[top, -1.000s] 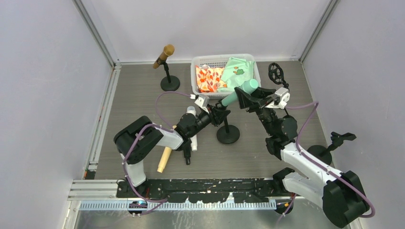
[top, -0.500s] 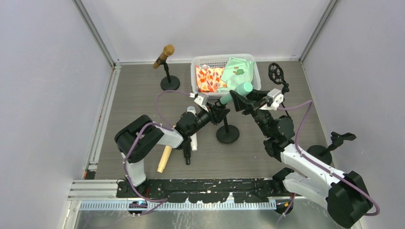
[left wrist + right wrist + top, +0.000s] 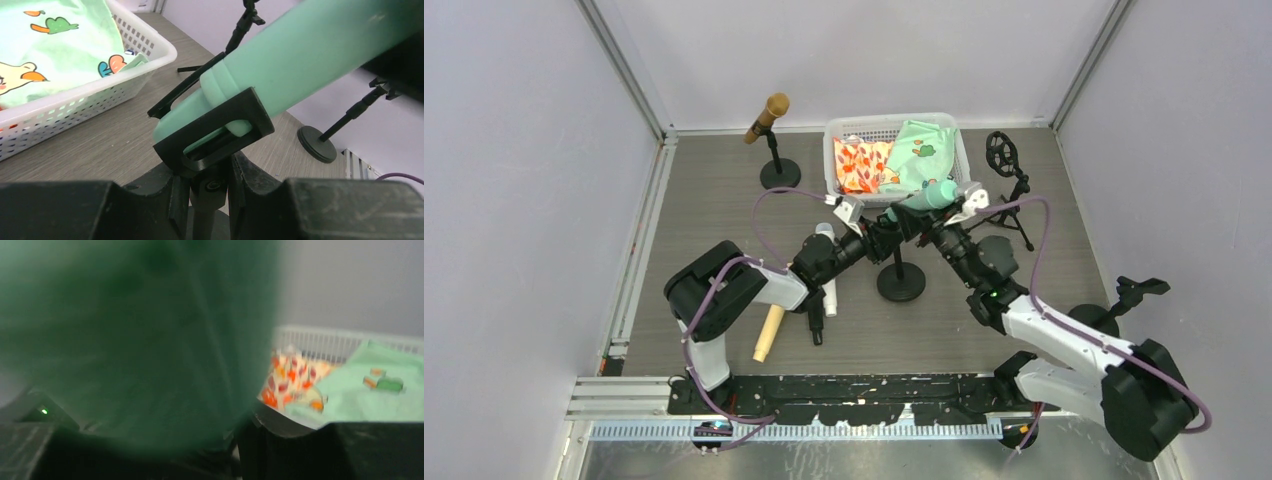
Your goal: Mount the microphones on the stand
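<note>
Nearest me, three loose mics lie on the desk point(image 3: 714, 210) by the left arm: a tan microphone point(image 3: 768, 333), a black microphone point(image 3: 816, 324) and a white microphone point(image 3: 830, 293). All three are unmounted.

Mid-desk is the active step. The left gripper point(image 3: 882, 238) has its fingers point(image 3: 165, 189) clamped on the neck of the centre stand point(image 3: 901, 282), just under the clip point(image 3: 215, 131), bracing it. The green microphone point(image 3: 927, 196) is tilted, tail end down. In the left wrist view the tail sits in the clip's cradle but looks only partly in.

The right gripper point(image 3: 921, 217) carries the mic body. From the top view the fingers look closed around it. The right wrist view is a green blur, so no confirmation from there.

My read is that insertion is in progress and not fully seated. Next I'd push the mic further along its axis into the clip while the left holds the stand steady. Then release the right first and check the mic holds. The risk is tipping the stand if the push goes off-axis.

To the right, an empty stand point(image 3: 1136, 290) waits. Further back are a shock-mount stand point(image 3: 1002, 153) and a white basket point(image 3: 836, 165) of cloths. A gold microphone point(image 3: 767, 116) is already clipped on the far stand point(image 3: 780, 176).
</note>
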Available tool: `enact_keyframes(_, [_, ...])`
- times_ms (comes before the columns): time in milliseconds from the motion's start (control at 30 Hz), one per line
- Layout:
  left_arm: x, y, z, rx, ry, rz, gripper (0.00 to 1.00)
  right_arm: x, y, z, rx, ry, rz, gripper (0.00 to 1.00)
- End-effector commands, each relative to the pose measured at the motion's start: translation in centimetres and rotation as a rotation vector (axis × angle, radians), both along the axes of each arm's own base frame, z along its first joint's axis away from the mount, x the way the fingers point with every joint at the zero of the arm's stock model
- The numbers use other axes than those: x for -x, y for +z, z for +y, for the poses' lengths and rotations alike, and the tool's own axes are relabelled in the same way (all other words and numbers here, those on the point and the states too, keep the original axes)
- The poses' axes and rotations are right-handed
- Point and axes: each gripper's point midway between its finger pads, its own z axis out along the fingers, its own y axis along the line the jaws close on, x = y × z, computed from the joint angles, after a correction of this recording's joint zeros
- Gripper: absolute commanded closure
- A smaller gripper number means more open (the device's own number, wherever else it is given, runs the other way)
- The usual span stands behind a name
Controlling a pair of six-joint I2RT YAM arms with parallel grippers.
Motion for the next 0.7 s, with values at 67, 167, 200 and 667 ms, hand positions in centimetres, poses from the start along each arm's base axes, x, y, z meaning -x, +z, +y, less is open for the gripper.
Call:
enact_keyframes(67, [3.0, 9.0, -2.0, 0.169, -0.132, -0.228, 1.0, 2.3, -16.7, 2.1, 0.246, 0.096, 0.472, 0.99])
enact_keyframes(167, [2.9, 9.5, -1.7, 0.17, -0.115, -0.244, 1.0, 2.5, -17.7, 2.0, 0.218, 0.085, 0.493, 0.99])
enact_keyframes(200, [2.7, 9.5, -1.5, 0.173, -0.109, -0.24, 1.0, 2.6, -17.9, 2.0, 0.214, 0.081, 0.497, 0.99])
enact_keyframes(667, [2.6, 8.8, -1.0, 0.162, -0.09, -0.223, 1.0, 1.2, -13.1, 1.4, 0.117, 0.016, 0.387, 0.85])
